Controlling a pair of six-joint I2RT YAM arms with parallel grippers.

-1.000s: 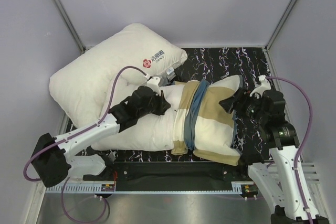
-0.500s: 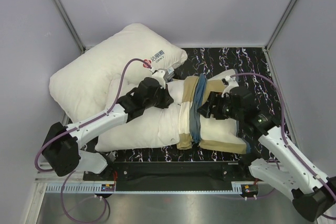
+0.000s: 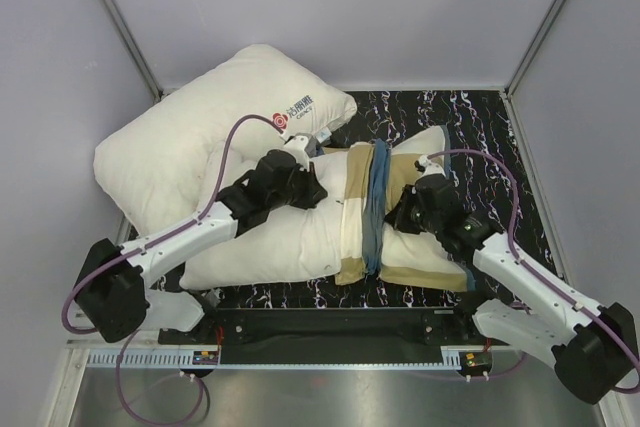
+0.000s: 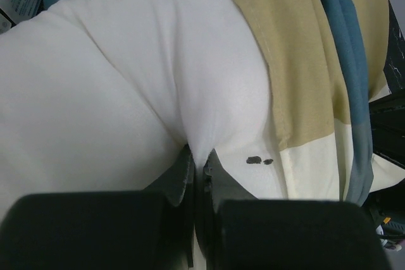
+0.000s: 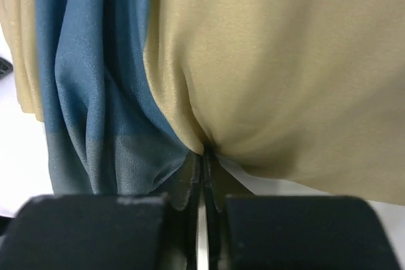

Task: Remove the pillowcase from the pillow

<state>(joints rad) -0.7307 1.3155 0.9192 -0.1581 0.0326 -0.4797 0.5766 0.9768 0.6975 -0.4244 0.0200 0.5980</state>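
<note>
Grey walls closed in a black marbled desk [image 3: 480, 117], and your plain pillow [image 3: 270, 237] lay across its middle, from 9 to 3 o'clock. The checked pillowcase [image 3: 377, 209] was bunched over the pillow's 3 o'clock half. Your left hand [image 4: 197, 164] was pinched tight on a fold of bare white pillow cloth. Your right hand [image 5: 204, 156] was nipped closed on a tan fold of the pillowcase beside its teal band. A logo pillow [image 3: 220, 117] sat toward 10 o'clock, touching the first.
</note>
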